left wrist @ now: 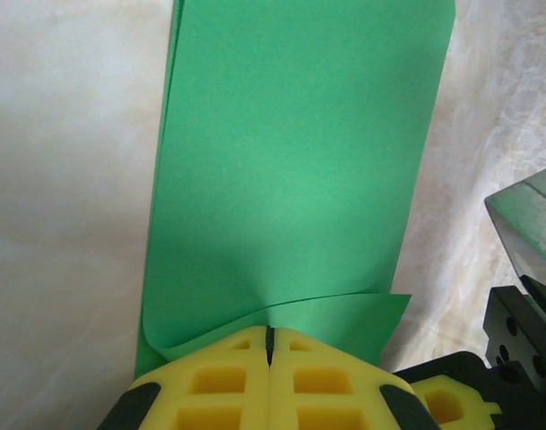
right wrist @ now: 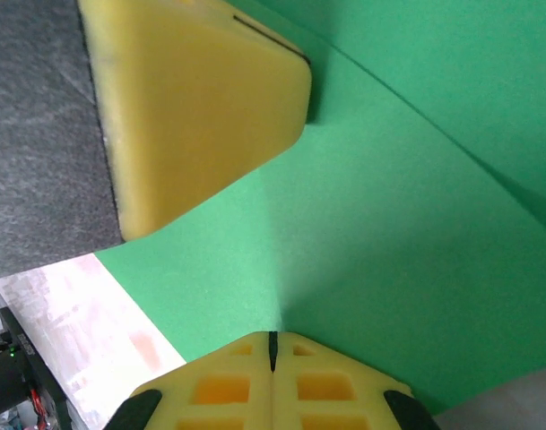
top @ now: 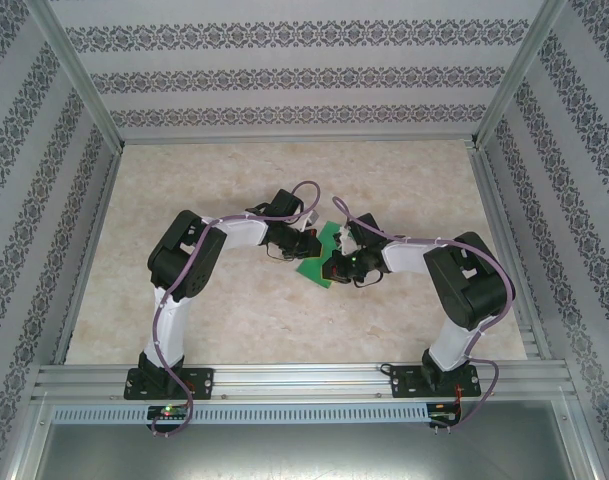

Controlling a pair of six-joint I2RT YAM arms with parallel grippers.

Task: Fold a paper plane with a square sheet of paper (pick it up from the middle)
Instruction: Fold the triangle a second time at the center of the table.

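Left wrist view: the left gripper (left wrist: 268, 333) and right gripper (right wrist: 273, 337) each pinch the thin bright green paper sheet (left wrist: 290, 179) at their tips, probably mid-fold; next, press the crease flat.

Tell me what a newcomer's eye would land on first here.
The bright green paper sheet grabs attention at once, mid-table and doubled over with one layer curling. Both arms bend inward to meet at it. The left tool and the right tool each have their yellow fingers shut, tips right at the paper. The patterned wallpaper around the pale marbled table comes next.
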